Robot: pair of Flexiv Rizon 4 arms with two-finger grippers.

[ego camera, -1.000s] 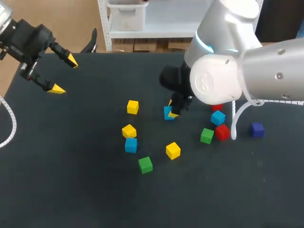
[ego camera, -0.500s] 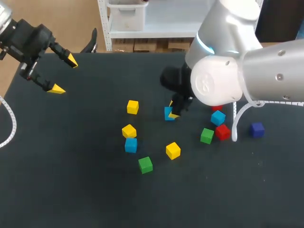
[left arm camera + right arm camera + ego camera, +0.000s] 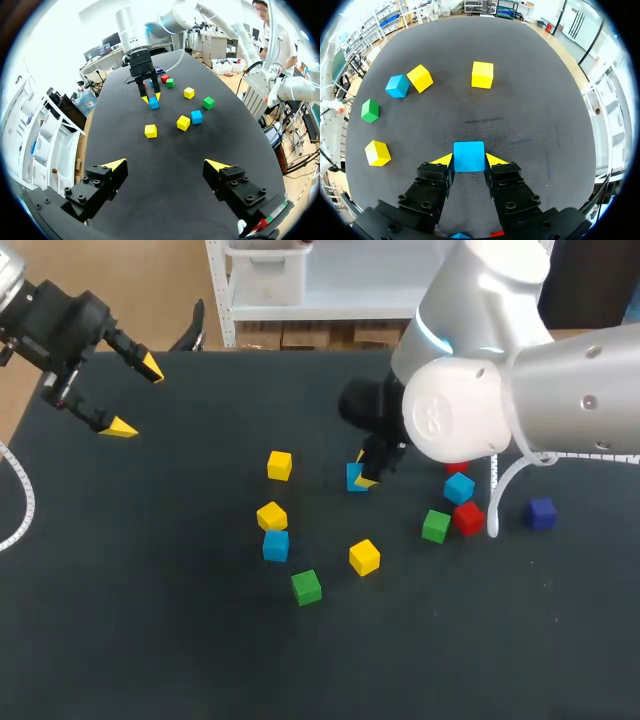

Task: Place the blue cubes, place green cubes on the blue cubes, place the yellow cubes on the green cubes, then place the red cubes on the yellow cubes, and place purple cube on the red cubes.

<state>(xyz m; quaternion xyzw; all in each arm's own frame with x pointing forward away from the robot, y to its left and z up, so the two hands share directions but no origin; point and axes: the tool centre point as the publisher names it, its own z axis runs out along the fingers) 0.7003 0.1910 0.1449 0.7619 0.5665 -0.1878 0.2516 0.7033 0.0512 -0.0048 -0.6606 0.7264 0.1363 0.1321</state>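
Note:
My right gripper (image 3: 362, 469) is shut on a blue cube (image 3: 354, 478) near the table's middle; the right wrist view shows both yellow tips pressed against the sides of this blue cube (image 3: 469, 156). I cannot tell whether it rests on the black table (image 3: 180, 640). Loose cubes lie around: a yellow cube (image 3: 279, 465), a yellow cube (image 3: 271, 515) touching a blue cube (image 3: 275, 545), a yellow cube (image 3: 364, 557), and a green cube (image 3: 306, 587). To the right lie a green cube (image 3: 435, 526), a red cube (image 3: 467, 518), a blue cube (image 3: 459, 487) and a purple cube (image 3: 542, 512). My left gripper (image 3: 136, 397) hangs open at the far left, holding nothing.
A second red cube (image 3: 456, 467) is mostly hidden behind my right arm (image 3: 470, 410). In the left wrist view, the open left gripper (image 3: 165, 165) faces bare table, with the cubes well ahead of it. A white cable (image 3: 500, 485) hangs from the right arm beside the red cube.

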